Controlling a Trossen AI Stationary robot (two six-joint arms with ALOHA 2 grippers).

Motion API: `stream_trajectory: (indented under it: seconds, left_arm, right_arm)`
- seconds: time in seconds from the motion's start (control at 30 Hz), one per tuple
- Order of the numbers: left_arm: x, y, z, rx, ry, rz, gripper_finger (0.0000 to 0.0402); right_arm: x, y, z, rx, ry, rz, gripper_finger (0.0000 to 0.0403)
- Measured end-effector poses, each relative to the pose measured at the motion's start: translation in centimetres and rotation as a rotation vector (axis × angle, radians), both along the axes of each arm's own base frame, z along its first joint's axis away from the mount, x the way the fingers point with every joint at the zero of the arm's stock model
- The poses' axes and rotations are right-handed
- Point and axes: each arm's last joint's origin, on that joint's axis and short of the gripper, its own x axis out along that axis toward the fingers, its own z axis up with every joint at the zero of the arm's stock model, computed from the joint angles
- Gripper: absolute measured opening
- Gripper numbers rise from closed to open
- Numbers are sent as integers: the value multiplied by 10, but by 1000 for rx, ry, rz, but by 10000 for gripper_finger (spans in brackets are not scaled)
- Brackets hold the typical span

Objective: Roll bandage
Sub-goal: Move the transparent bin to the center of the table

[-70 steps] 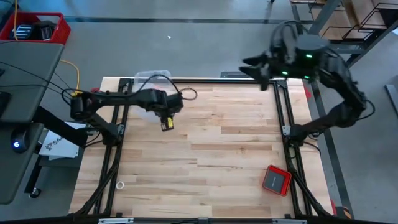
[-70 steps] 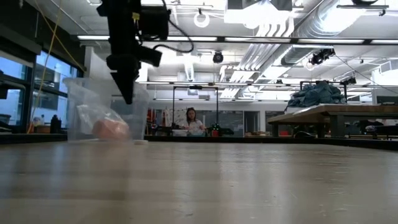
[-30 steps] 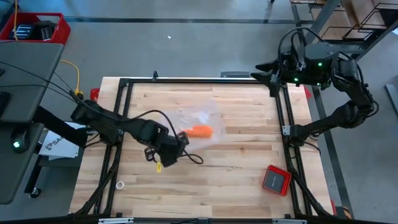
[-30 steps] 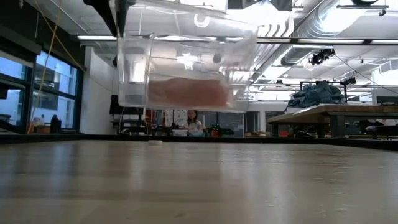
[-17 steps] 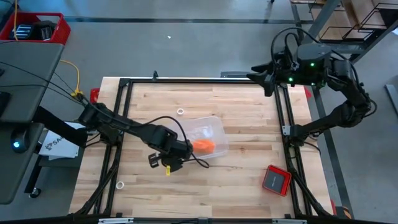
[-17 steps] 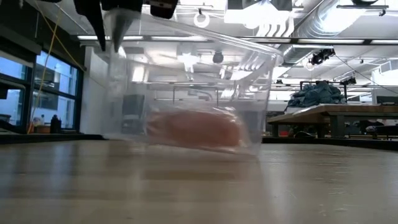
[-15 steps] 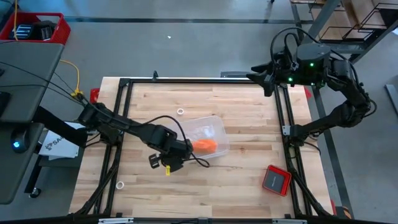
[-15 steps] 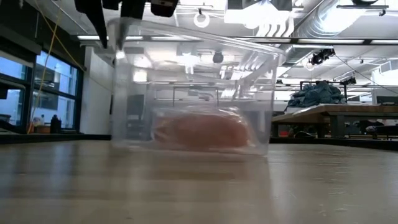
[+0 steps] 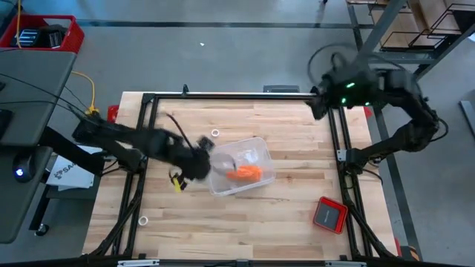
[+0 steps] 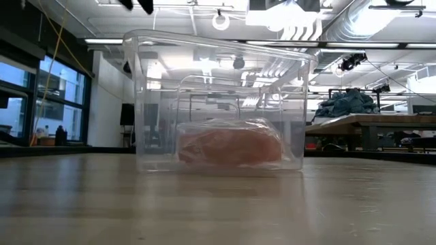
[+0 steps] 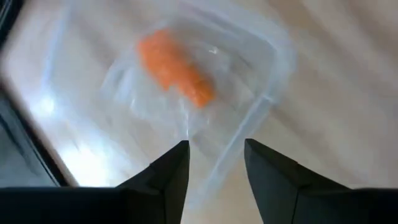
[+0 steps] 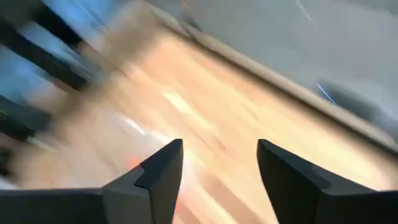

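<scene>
While boxed, bandage [image 9: 243,173] lies well below left gripper [image 9: 202,157] — untouched.

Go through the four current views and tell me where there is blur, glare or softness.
High view: left arm smeared by motion beside the clear container. Low view: foreground table soft, ceiling lights glaring, the bandage hazy through the plastic. Left wrist view: container and bandage soft past the left tool. Right wrist view: the table streaked with motion blur past the right tool.

Soft orange cloth bandage [image 9: 243,173] in a glossy clear plastic tub [image 9: 261,162] on pale matt wooden table [image 9: 297,148].
</scene>
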Motion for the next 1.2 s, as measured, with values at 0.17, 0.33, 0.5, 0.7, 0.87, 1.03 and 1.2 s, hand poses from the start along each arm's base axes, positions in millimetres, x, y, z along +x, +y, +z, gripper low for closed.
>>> stream_trajectory:
  seconds: [0.17, 0.33, 0.5, 0.7, 0.87, 1.03, 1.2]
  left_arm:
    - [-32, 36, 23, -366, -202, 536, 129]
    - [-71, 43, -12, -614, -387, 852, 36]
    - [-90, 34, -73, -844, -468, 1194, 6]
    - [-90, 29, -140, -969, -509, 1489, 1]
    - [-77, 27, -166, -1055, -504, 1562, 1]
    - [-62, 26, -182, -1069, -506, 1605, 0]
    - [-49, 33, -186, -1091, -560, 1597, 0]
  right_arm:
    - [4, -2, -59, 132, 334, -34, 115]
    - [11, 2, -151, 333, 479, 0, 14]
    - [25, 15, -231, 476, 362, 35, 3]
    - [46, 12, -271, 491, 80, -62, 1]
    - [54, 14, -281, 531, -76, -117, 0]
    - [57, 22, -283, 551, -77, -118, 0]
    - [64, 42, -288, 577, -79, -123, 0]
